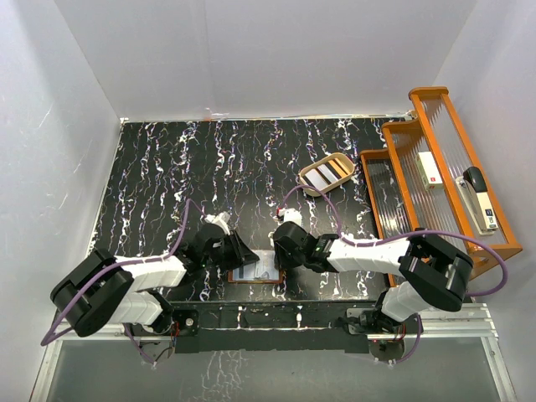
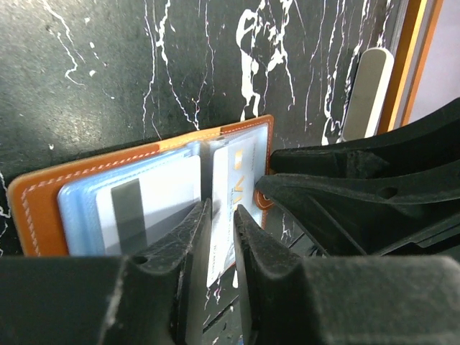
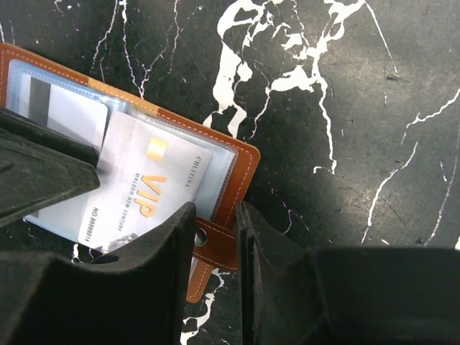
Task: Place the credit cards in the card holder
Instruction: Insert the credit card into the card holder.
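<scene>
Both arms reach low and inward over the marbled black bench (image 3: 345,108), and their hands meet at the near edge. The wallet (image 1: 255,270) lies open there: brown leather, pale stitching, clear blue-grey pockets. The left hand (image 2: 219,212) is narrow and pinches the edge of a glossy white card (image 3: 154,187) with gold lettering, which lies askew on the right pocket. The right hand (image 3: 214,210) is narrow and straddles the strap tab (image 3: 215,248). Whether it grips the tab cannot be told.
</scene>
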Controlling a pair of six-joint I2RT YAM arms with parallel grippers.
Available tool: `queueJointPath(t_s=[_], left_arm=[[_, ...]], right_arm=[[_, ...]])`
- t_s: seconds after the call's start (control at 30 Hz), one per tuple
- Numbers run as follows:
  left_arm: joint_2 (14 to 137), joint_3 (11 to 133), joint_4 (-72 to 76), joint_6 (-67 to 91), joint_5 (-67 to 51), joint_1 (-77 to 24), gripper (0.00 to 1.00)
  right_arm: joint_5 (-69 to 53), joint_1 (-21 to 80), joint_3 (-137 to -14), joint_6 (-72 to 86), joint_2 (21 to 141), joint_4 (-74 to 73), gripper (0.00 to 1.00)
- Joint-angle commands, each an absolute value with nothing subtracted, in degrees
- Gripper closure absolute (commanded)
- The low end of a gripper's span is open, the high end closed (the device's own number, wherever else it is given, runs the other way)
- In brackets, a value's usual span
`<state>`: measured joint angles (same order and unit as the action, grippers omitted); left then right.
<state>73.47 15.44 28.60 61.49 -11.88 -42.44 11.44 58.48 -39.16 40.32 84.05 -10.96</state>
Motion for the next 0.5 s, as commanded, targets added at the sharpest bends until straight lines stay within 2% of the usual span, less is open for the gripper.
queueJointPath(t_s=[0.0,0.2,0.47], left_arm=[[74.55,17.22,29.20,62.03,-10.73,-44.13,0.85],[76.81,16.88,32.43,64.05,-10.72,-44.94,0.88],[75.32,18.21,32.14,63.07,-10.56,-45.35,0.76]], right_arm=[[10.33,58.54,-37.87,38.82,83.82,-6.88,0.73],[10.31,58.53,-37.43,38.41,82.55,-6.37,0.73],[9.99,58.54,-36.24,37.93,81.44,-4.75,0.73]])
